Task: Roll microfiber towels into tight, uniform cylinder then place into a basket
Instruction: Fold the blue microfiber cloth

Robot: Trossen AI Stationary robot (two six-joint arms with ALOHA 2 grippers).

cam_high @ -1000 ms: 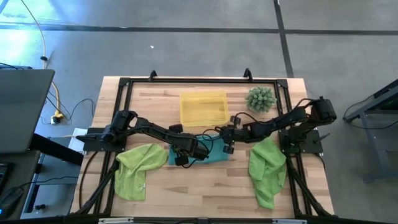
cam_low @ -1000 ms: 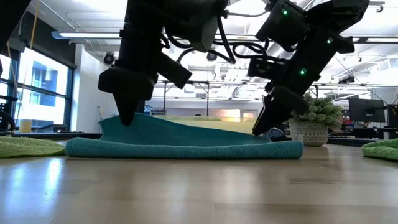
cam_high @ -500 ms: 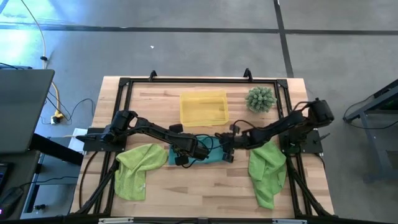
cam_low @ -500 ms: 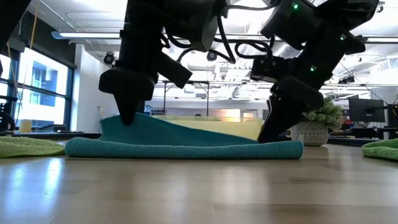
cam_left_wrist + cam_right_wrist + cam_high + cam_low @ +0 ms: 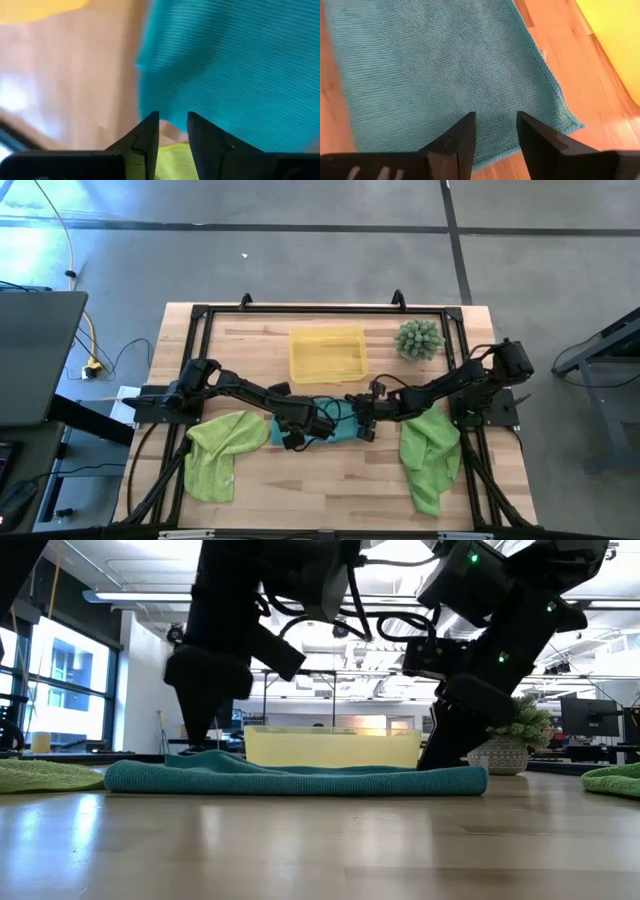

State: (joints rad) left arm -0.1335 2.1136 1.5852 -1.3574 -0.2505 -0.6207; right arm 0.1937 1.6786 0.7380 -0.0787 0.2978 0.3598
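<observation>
Teal cloth, one of the microfiber towels, is lying flat on the wooden table, folded into a low band just in front of the yellow basket. The left gripper is hanging over the end of that teal towel nearest the left lime-green towel; in its wrist view its fingers are standing slightly apart with nothing between them, the teal edge lying beyond their tips. The right gripper is hovering over the other end of the teal towel, on the side of the right lime-green towel; its fingers are parted too, holding nothing, with the teal weave showing through the gap. In the low view both grippers are poised just above the towel's ends. The spiky green plant is sitting beside the basket, toward the right arm.
</observation>
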